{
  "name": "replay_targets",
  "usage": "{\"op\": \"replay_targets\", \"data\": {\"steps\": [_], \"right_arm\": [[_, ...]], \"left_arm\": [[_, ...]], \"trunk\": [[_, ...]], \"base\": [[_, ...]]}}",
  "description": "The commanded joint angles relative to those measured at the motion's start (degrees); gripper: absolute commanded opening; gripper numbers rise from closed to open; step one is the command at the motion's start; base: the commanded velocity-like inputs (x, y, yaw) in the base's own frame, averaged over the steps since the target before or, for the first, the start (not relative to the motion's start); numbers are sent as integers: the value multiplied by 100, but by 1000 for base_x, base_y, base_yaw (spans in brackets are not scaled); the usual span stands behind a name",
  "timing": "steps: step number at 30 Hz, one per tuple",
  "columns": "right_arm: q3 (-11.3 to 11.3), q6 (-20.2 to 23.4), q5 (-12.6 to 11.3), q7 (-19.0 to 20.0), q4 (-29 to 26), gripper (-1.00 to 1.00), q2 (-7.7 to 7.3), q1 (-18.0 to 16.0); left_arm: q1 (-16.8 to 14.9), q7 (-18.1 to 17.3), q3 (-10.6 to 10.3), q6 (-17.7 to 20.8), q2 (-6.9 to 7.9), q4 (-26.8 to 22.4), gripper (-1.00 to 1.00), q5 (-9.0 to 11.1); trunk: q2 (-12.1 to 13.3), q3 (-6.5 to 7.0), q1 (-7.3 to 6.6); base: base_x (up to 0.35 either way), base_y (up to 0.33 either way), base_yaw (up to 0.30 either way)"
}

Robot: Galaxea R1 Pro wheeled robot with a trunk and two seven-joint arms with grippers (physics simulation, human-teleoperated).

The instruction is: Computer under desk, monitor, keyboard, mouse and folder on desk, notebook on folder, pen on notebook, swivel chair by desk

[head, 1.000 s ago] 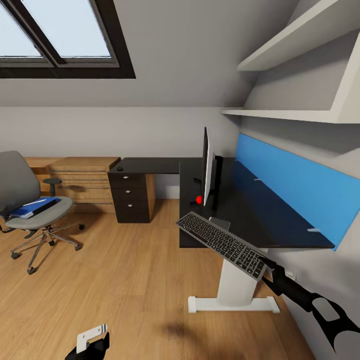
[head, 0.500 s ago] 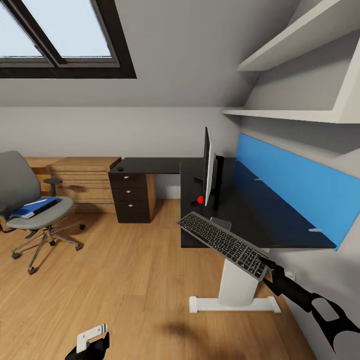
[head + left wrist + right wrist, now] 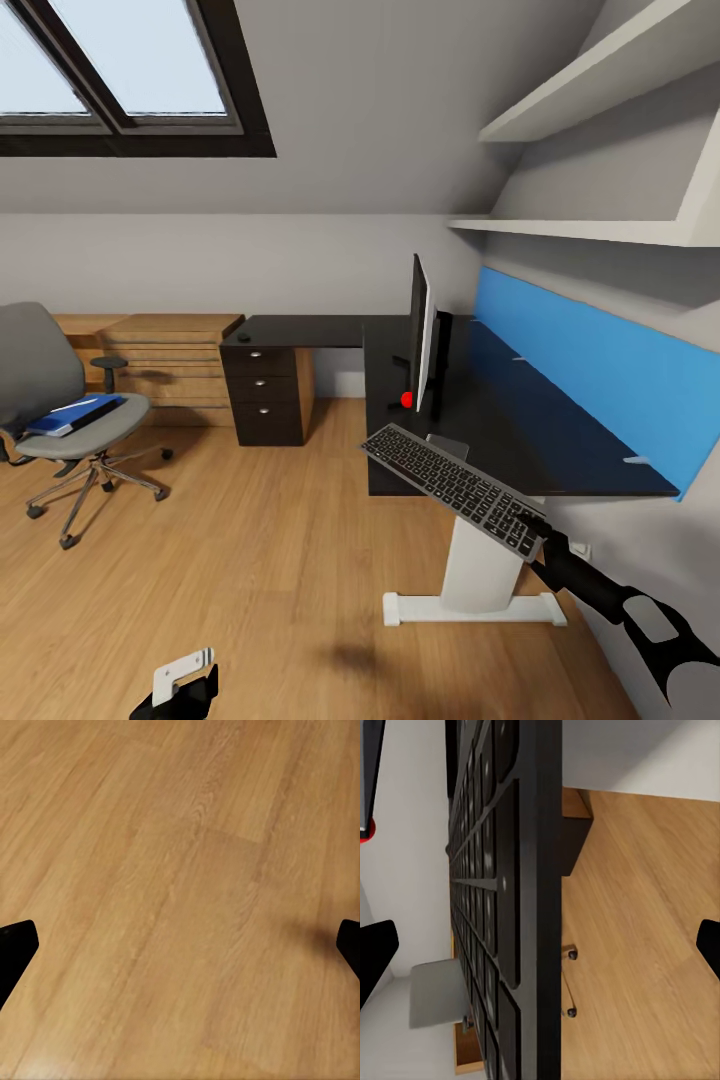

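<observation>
My right gripper (image 3: pixel 540 535) is wide open around the near end of the slim grey keyboard (image 3: pixel 455 487), which hangs tilted in the air just off the front edge of the black desk (image 3: pixel 500 420). The right wrist view shows the keyboard (image 3: pixel 510 900) edge-on between my fingers. The thin monitor (image 3: pixel 421 335) stands on the desk, seen edge-on with its red dot low. Far left, the grey swivel chair (image 3: pixel 40 370) carries the blue folder (image 3: pixel 70 415) on its seat. My left gripper (image 3: pixel 185 682) is open and empty, low over the wooden floor (image 3: pixel 180 870).
A light wooden drawer unit (image 3: pixel 165 365) stands against the back wall beside the desk's black drawers (image 3: pixel 265 395). A small dark object (image 3: pixel 243 338) lies on that desk wing. White shelves (image 3: pixel 600 230) hang above the blue back panel. The white pedestal leg (image 3: pixel 480 580) stands close in front.
The whole picture has slid slightly right, so the camera has moved. The keyboard stays in my right gripper at about the same place by the desk edge. The left gripper is unchanged.
</observation>
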Motion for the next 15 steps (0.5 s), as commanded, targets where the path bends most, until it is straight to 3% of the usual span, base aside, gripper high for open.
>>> {"op": "replay_targets", "data": {"steps": [1,15], "right_arm": [[-28,36,-4,5,3,100,2,-5],[-28,36,-4,5,-3,100,2,-6]], "left_arm": [[-1,20,-9,15,1,-9,100,52],[-1,20,-12,12,0,-9,100,52]], "trunk": [[-3,-6,0],[-3,-6,0]], "base": [[0,6,0],[0,1,0]]}}
